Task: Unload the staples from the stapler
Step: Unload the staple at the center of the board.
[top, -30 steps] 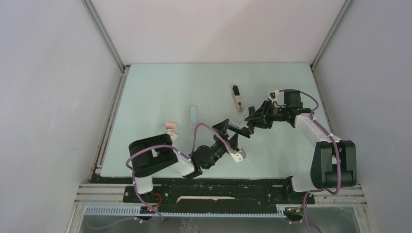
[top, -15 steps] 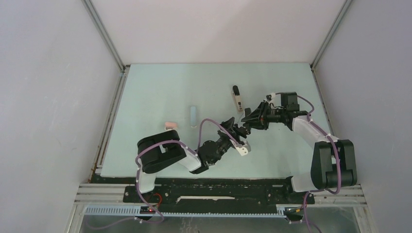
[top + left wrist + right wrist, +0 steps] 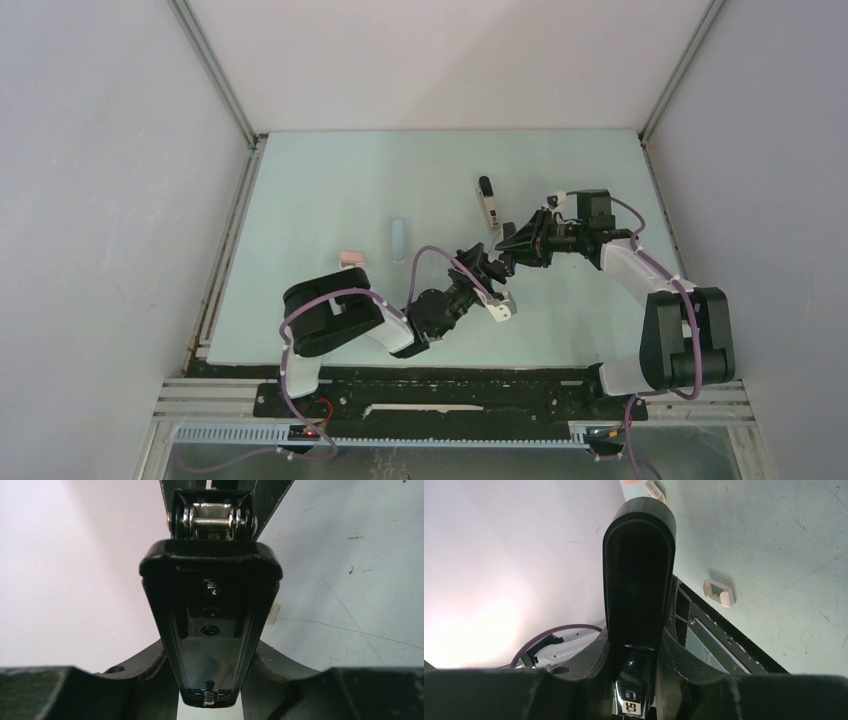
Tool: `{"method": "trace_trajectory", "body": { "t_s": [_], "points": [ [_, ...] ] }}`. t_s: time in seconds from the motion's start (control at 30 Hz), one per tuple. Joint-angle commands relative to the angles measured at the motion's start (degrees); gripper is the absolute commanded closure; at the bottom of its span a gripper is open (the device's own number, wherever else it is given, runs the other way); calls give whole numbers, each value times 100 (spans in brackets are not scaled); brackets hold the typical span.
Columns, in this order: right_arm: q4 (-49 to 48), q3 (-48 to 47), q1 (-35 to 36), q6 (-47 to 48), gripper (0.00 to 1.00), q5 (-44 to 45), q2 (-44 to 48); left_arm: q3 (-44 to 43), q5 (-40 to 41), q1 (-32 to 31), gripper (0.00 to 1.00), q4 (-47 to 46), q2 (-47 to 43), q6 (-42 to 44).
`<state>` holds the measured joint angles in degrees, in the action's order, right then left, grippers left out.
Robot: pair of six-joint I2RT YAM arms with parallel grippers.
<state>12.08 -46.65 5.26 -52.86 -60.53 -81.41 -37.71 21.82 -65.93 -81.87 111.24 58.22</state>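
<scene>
Pale green table (image 3: 330, 180), white-walled cell. Your right fingers (image 3: 489, 695) and left fingers (image 3: 60, 692) both clamp the black stapler (image 3: 639, 570) between them. The staples are unseen, presumably inside. Opening step: next, open your right fingers and let go, leaving the stapler in your left fingers.

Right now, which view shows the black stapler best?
Left wrist: the black stapler fills the frame, with its hinge and spring visible. Right wrist shows its rounded end and long black body. Top external shows a small dark sliver between the left claw and right claw.
</scene>
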Motion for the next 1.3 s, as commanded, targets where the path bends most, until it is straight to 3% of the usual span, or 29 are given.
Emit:
{"method": "trace_trajectory", "body": {
  "t_s": [0.0, 0.13, 0.53, 0.8, 0.97, 1.03, 1.1, 1.27],
  "points": [
    [-238, 0, 46, -39, 66, -316, 15, 25, -38, 69, 100, -275, -311, 37],
    [-284, 2, 48, -28, 45, -328, -99, 32, -31, 80, 100, -273, -263, 82],
    [-158, 5, -7, 349, 11, -226, -149, 131, -16, 187, 100, -289, -440, -315],
    [-249, 0, -427, 1500, 5, -736, 71, 569, -151, 321, 100, -133, -1115, -1004],
    [-556, -51, -872, 2378, 6, -1656, 257, 618, -192, 374, 100, 798, -1728, -1703],
    [136, -329, -959, 3421, 6, -1662, 390, 561, -322, 408, 100, 1402, -2024, -2061],
    [1212, -745, -953, 5034, 5, -1618, 494, 489, -515, 458, 100, 1992, -2330, -2415],
    [3668, -1354, -964, 10604, 1, -1851, 623, 229, -1388, 763, 100, 3316, -3078, -3527]
  ]
}}
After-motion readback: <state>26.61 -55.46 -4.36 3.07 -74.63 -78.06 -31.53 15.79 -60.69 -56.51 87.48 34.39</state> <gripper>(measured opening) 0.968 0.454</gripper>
